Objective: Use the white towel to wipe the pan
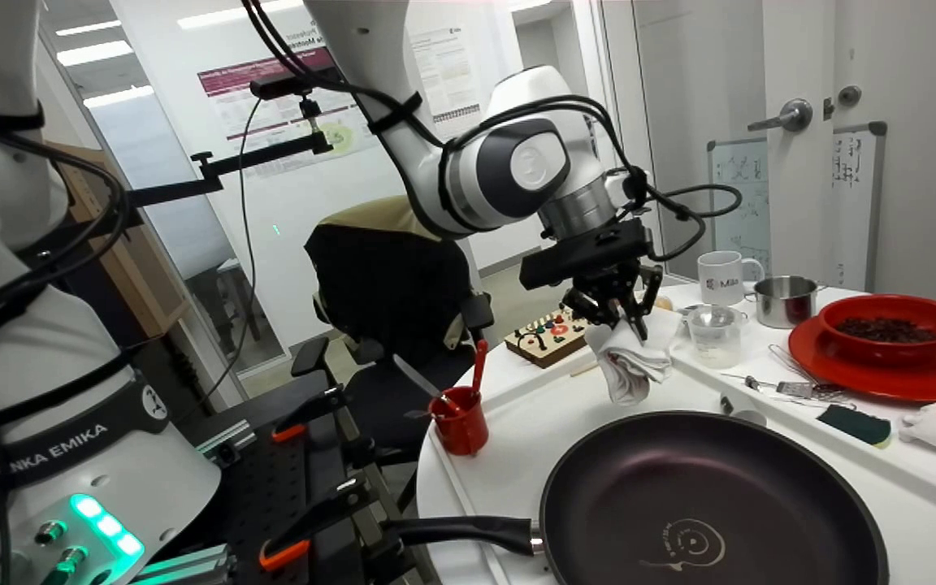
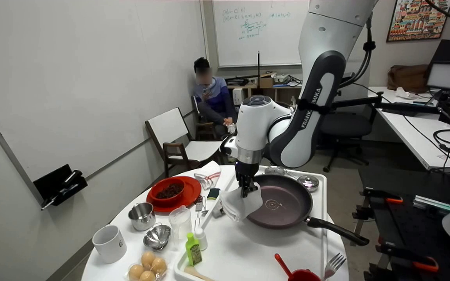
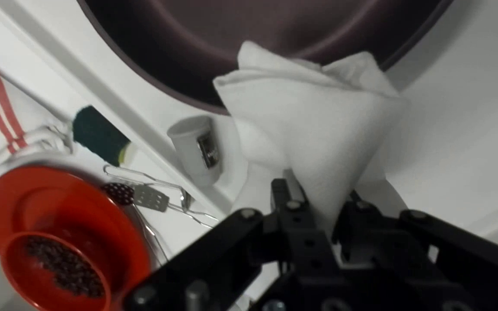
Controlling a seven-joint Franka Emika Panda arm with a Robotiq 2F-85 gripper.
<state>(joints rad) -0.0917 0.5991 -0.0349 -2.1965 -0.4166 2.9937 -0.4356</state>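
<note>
My gripper [image 1: 629, 318] is shut on the folded white towel [image 1: 629, 370], which hangs down from the fingers. The towel also shows in an exterior view [image 2: 234, 205] and spreads ahead of the fingertips in the wrist view [image 3: 314, 116]. The dark pan [image 1: 704, 479] lies on the white tray [image 2: 240, 251], with its black handle [image 2: 336, 230] pointing away from the towel. In the wrist view the towel overlaps the near rim of the pan [image 3: 175, 65]. The towel is held above the tray beside the pan; whether it touches the rim I cannot tell.
A small white container [image 3: 197, 149] stands close to the pan's rim. A red cup with utensils [image 1: 461, 424] stands by the tray's edge. A green bottle [image 2: 193, 249] stands at a tray corner. A red plate [image 2: 193, 191] with a bowl and a metal pot [image 2: 142, 216] are outside the tray.
</note>
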